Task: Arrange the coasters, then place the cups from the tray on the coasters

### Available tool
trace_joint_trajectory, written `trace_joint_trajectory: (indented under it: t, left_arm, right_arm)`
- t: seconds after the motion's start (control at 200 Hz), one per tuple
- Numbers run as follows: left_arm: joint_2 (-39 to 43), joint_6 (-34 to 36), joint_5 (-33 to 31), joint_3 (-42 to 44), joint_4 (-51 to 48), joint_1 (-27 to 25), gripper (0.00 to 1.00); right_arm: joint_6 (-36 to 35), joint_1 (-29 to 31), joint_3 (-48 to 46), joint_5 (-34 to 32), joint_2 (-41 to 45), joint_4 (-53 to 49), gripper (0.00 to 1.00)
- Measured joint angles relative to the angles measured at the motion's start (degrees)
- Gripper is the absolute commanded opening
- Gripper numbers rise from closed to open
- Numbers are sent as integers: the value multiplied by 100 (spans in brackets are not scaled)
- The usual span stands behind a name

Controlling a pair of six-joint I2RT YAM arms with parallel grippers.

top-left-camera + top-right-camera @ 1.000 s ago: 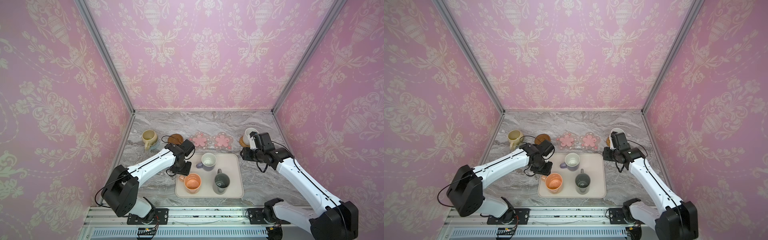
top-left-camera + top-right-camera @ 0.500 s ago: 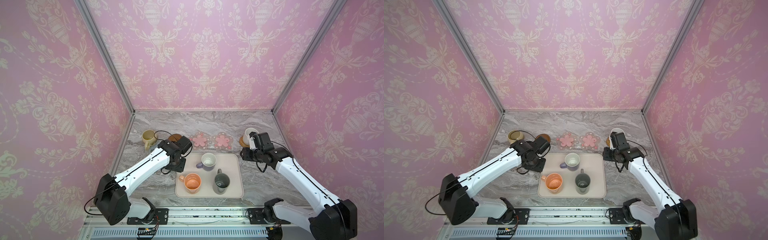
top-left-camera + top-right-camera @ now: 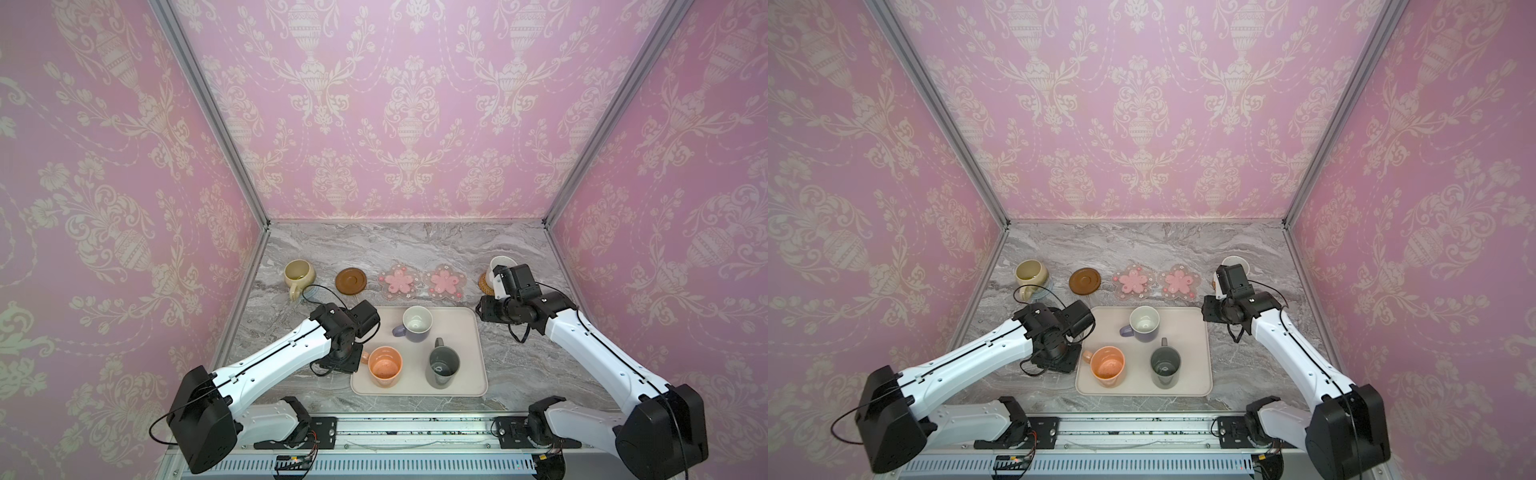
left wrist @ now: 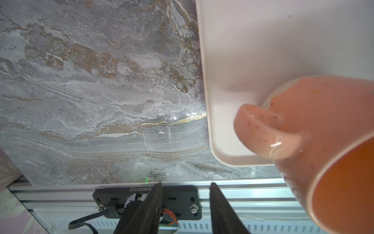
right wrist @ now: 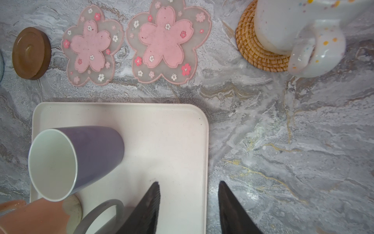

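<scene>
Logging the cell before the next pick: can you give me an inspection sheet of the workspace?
Surface: grey marble tabletop, no spills seen.
Job's things: tray holds lavender mug, peach mug, dark grey mug; olive mug and speckled mug stand off it, speckled one on rattan coaster; brown coaster, two flower coasters bare.
Clutter: nothing seen.
Grippers: left gripper and right gripper open, empty.
Cables: black cable loops at left wrist.
Surroundings: pink patterned walls, front rail.

- Left arm reaches forward and inward, wrist bent down; the left end effector points downward, jaws parted.
- Right arm stretches forward and inward; the right end effector has its jaws parted likewise.
</scene>
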State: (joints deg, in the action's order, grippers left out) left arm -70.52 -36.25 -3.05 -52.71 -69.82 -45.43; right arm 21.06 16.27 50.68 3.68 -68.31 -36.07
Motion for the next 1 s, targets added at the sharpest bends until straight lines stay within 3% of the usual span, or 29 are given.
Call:
trace_joint_trajectory:
  t: [0.425, 1.001]
  left_arm:
    - [909, -551, 1150, 946, 901, -614, 40]
    - [874, -1458, 1320, 1502, 2553, -984, 39]
  right_arm:
    - [17, 66, 0, 44, -7, 131, 49]
    - [87, 114, -68, 42, 11, 146, 49]
